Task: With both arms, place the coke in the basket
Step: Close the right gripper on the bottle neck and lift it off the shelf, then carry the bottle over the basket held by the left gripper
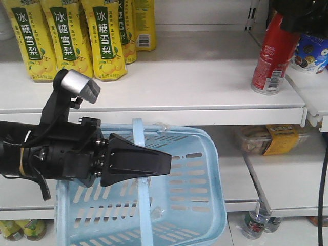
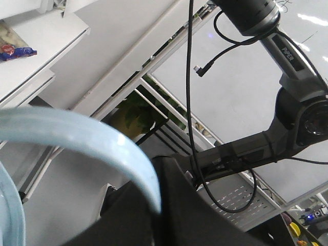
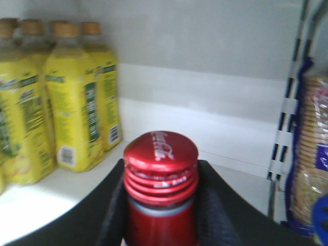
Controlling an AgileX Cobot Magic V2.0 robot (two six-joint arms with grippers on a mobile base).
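Note:
The coke (image 1: 271,56) is a red bottle with a red cap and white script. It stands tilted near the front right of the white shelf (image 1: 195,87). My right gripper (image 1: 294,18) is level and is shut on its neck. In the right wrist view the black fingers (image 3: 212,205) flank the neck below the cap (image 3: 161,154). The pale blue basket (image 1: 205,205) hangs below the shelf. My left gripper (image 1: 154,161) is shut on its strap handle (image 1: 138,134). In the left wrist view the strap (image 2: 102,138) runs between the black jaws.
Yellow drink bottles (image 1: 66,36) stand at the shelf's back left and also show in the right wrist view (image 3: 82,118). A biscuit pack (image 1: 310,54) sits right of the coke behind a shelf divider (image 3: 287,128). A boxed snack (image 1: 271,138) lies on the lower shelf. Bottles (image 1: 256,223) stand below.

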